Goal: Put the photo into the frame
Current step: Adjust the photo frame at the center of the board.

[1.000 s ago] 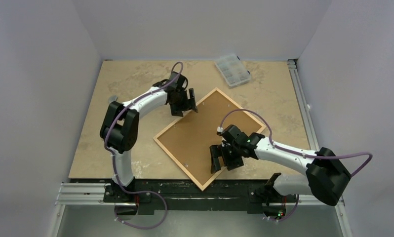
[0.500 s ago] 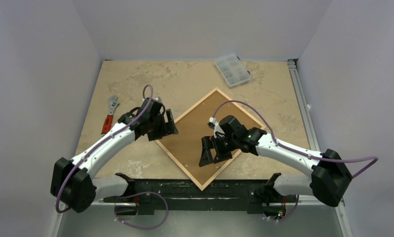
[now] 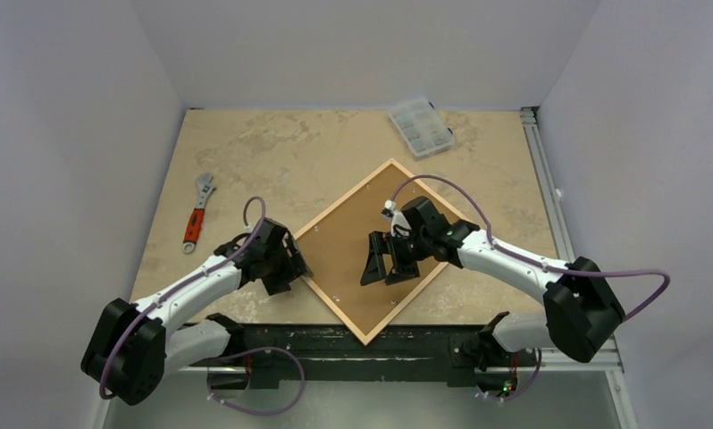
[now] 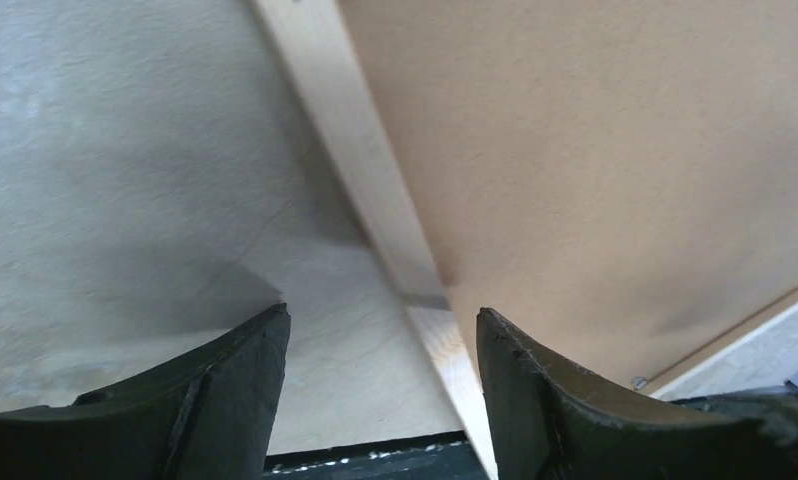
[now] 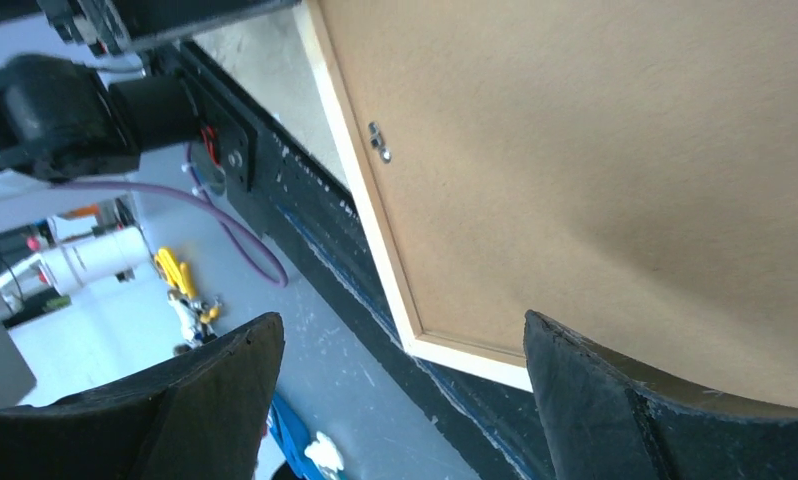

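Observation:
The frame (image 3: 344, 204), thin light wood, lies face down as a diamond on the table, with the brown backing board (image 3: 344, 259) in it. The photo is hidden or out of view. My left gripper (image 3: 292, 271) is open and empty at the frame's left corner. In the left wrist view (image 4: 380, 325) the wood edge (image 4: 365, 180) runs between its fingers, with the board (image 4: 595, 150) to the right. My right gripper (image 3: 384, 271) is open and empty above the board's middle. The right wrist view (image 5: 405, 330) shows the frame's near edge (image 5: 378, 240) and the board (image 5: 595, 150).
A red-handled wrench (image 3: 197, 210) lies at the table's left. A clear compartment box (image 3: 420, 127) sits at the far edge. The black rail (image 3: 362, 344) runs along the near edge under the frame's near corner. A small metal clip (image 5: 378, 140) sits on the board.
My left arm has swung from the frame's far-left edge down to its left corner. My right gripper has moved from the near part of the board toward its middle.

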Controlling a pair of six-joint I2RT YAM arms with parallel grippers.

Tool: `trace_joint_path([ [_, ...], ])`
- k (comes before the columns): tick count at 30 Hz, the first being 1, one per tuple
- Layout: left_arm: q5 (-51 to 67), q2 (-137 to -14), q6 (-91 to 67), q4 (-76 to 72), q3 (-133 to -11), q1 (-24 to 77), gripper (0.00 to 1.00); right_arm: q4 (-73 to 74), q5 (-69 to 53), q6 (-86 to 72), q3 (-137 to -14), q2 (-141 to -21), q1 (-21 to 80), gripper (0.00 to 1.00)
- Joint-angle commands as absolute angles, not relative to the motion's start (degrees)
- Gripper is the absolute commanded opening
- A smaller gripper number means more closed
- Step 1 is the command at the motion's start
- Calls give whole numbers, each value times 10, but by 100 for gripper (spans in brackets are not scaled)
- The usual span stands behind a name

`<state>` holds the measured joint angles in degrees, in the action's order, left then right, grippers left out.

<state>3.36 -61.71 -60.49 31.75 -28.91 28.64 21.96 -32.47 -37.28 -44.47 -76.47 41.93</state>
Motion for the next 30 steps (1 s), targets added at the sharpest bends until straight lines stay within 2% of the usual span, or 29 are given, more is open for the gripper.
trace_joint_path([
  [1, 37, -659, -611, 250, -296, 285, 66, 201, -366, -353, -458, -762, 371, 88],
  [8, 34, -672, -596, 229, -314, 289, 66, 235, -348, -324, -485, -761, 342, 88],
  [15, 4, -751, -547, 292, -378, 288, 40, 245, -340, -324, -487, -753, 328, 87],
  [23, -38, -877, -450, 348, -480, 277, 8, 286, -248, -312, -490, -719, 292, 87],
  [27, -67, -921, -381, 390, -557, 256, 2, 351, -80, -288, -520, -717, 266, 87],
  [30, -80, -946, -349, 396, -599, 240, 4, 362, 3, -276, -528, -714, 227, 89],
])
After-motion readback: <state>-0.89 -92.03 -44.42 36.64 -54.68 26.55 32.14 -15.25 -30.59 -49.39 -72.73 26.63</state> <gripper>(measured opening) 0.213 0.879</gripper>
